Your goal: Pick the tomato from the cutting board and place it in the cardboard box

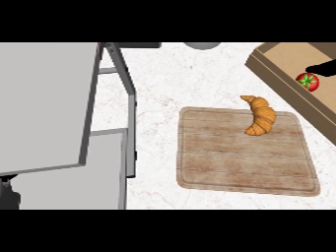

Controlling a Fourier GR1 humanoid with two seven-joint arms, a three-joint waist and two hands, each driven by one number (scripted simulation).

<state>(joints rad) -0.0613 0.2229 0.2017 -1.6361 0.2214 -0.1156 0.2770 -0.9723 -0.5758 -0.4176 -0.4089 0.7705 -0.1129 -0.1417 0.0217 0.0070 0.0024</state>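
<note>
Red tomato (309, 81) sits inside cardboard box (286, 74), a black hand (332, 67) beside it.

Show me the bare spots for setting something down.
Most of the cutting board below the croissant is bare, as is the counter between the board and the grey panel. The cardboard box is crowded by the tomato and the right hand.

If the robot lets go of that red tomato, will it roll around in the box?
Probably a little. The tomato looks round and smooth, so it is apt to roll. The cardboard box has raised walls, which should stop it. Its glossy skin may be slippery under the dark fingers beside it.
</note>
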